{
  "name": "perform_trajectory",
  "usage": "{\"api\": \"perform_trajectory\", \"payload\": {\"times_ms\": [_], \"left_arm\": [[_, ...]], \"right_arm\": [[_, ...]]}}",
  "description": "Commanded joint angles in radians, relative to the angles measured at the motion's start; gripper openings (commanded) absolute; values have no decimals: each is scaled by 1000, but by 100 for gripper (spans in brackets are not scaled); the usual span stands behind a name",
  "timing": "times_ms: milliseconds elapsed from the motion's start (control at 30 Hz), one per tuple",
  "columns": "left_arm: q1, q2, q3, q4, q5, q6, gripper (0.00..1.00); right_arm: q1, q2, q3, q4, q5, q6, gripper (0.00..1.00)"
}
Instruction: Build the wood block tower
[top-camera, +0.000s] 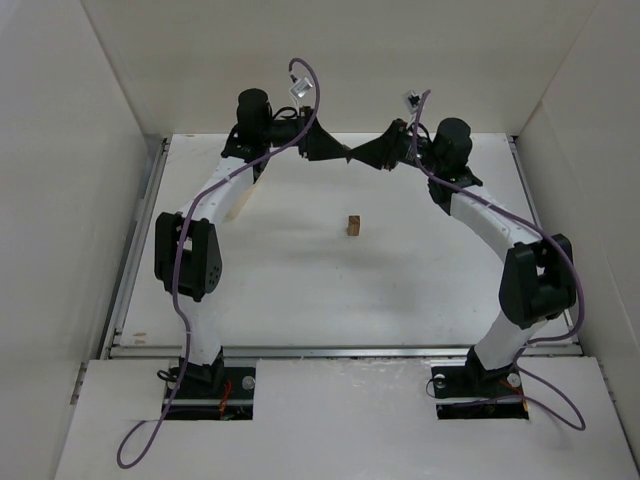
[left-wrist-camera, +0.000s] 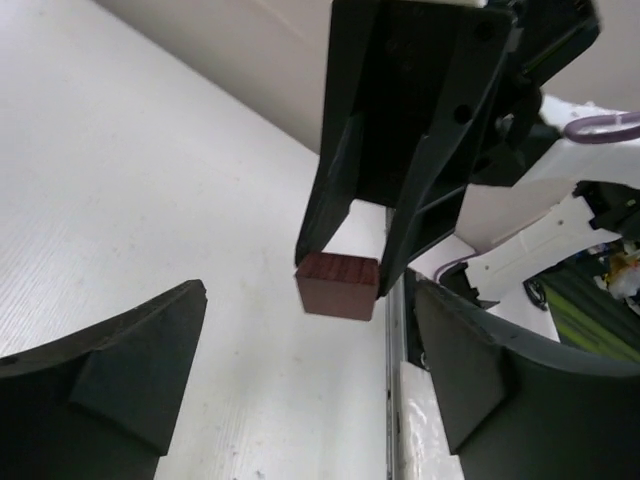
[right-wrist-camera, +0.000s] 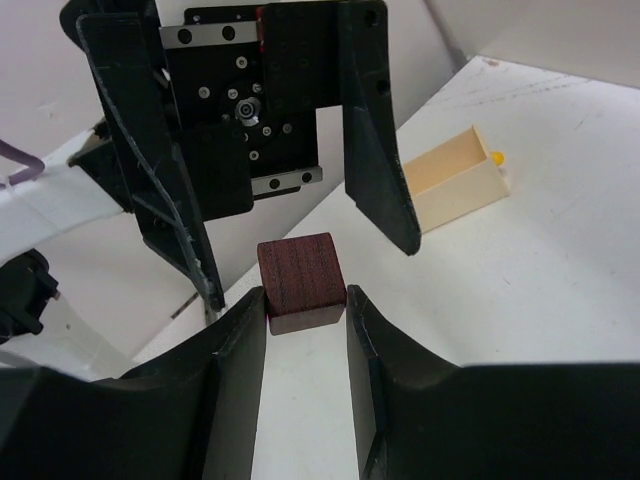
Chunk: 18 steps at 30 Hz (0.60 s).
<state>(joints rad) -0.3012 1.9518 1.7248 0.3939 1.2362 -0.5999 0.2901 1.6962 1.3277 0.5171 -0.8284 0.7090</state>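
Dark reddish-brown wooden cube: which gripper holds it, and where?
Right gripper clamps the dark reddish-brown wooden cube by two opposite side faces; left gripper open.

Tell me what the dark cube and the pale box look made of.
The dark cube: apparently wood, reddish-brown, matte; fine parallel grain lines cross its faces. The pale box: probably light unfinished wood or similar board; thin flat walls, grain too faint to confirm.

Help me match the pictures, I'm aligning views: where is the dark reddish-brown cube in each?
Top external: not discernible; hidden in the right gripper.
Left wrist: cube at centre, held from above.
Right wrist: centre, between its own fingers.
Shared landmark: the right gripper.
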Motion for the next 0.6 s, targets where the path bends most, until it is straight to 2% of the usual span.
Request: {"api": "perform_trajectory", "payload": {"times_ms": [0,33,100,133,200,267,400,467,567], "left_arm": [[-4,-68,56,-188,-27,201,85],[8,-68,56,-232,-41,239,92],[33,-79,65,-375,-102,329,92],[33,-79,74,-427,-133,435,94],[43,-88,87,-565,-237,550,94],[43,-99,87,-622,-303,655,94],[54,-110,61,-658,-434,690,94],[54,-119,50,-672,-463,715,94],[54,-119,32,-682,-463,735,94]], "right_arm": [[-26,0,80,-86,-43,-103,8],[-26,0,103,-224,-43,-147,8],[-35,20,212,-424,-11,-345,6],[-35,29,247,-621,17,-418,6],[-35,49,297,-750,98,-572,5],[-35,49,318,-845,155,-634,5],[-26,28,307,-923,308,-794,5],[-16,28,297,-945,388,-844,5],[4,28,277,-957,419,-901,5]]}}
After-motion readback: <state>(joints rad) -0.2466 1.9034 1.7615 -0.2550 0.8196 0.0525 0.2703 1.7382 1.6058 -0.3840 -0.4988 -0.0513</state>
